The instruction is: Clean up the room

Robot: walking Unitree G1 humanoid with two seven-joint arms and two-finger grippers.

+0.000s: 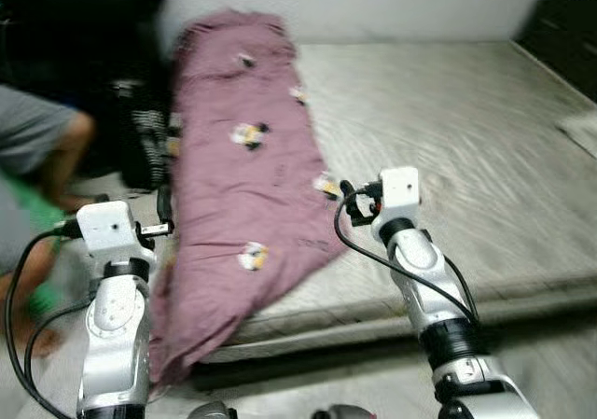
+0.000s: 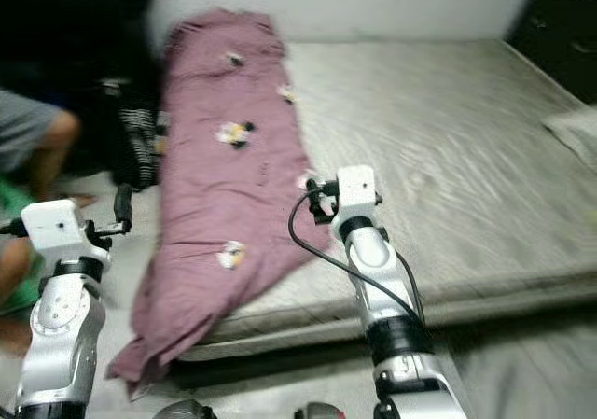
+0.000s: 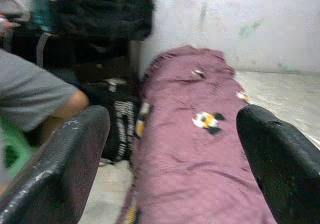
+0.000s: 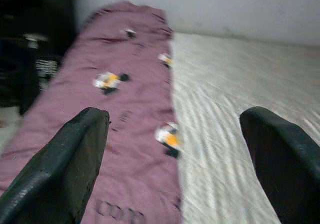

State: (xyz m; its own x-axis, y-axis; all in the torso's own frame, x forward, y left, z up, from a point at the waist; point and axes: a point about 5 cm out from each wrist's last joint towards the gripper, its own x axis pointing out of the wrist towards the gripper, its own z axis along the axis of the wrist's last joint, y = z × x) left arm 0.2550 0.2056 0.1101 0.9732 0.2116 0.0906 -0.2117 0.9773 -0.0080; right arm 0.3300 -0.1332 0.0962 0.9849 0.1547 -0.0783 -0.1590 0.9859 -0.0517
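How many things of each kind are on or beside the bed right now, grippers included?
Mauve blanket: 1
Bare grey mattress: 1
Pillow, at the bed's right edge: 1
Black striped bag beside the bed: 1
Person: 1
Grippers, left gripper and right gripper, both open: 2
Total: 7

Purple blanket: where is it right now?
The purple blanket lies along the mattress's left side, its near end drooping over the edge toward the floor.
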